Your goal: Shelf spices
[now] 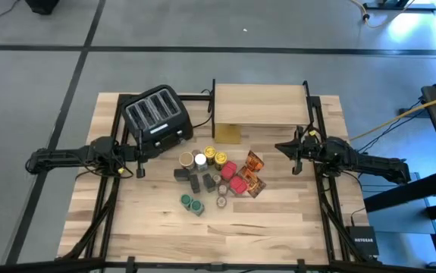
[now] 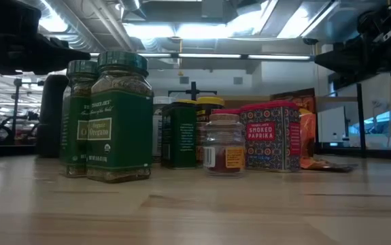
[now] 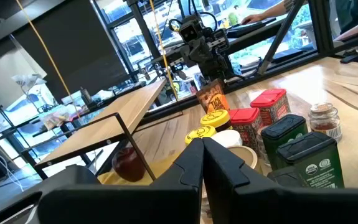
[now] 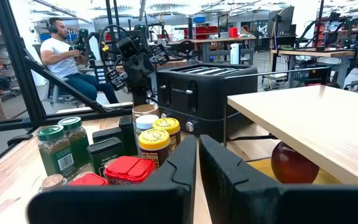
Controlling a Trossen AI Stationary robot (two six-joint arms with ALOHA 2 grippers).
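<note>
While both grippers, left [image 1: 139, 173] and right [image 1: 295, 144], hang pressed together, empty: spices [image 1: 216, 178] mid-table, shelf [image 1: 259, 105] bare.
Jars look rigid, light, slick; best gripped across the lid.

Count from my station: one table [image 1: 278, 220], one shelf [image 1: 259, 105], one toaster [image 1: 157, 117], two arms.
I make out two green-lidded jars [image 1: 192, 203], two yellow-lidded jars [image 1: 215, 157], two red tins [image 1: 233, 176], three dark green tins [image 3: 297, 146] and two orange packets [image 1: 254, 173]; the remaining jars cluster too tightly for me to count.
</note>
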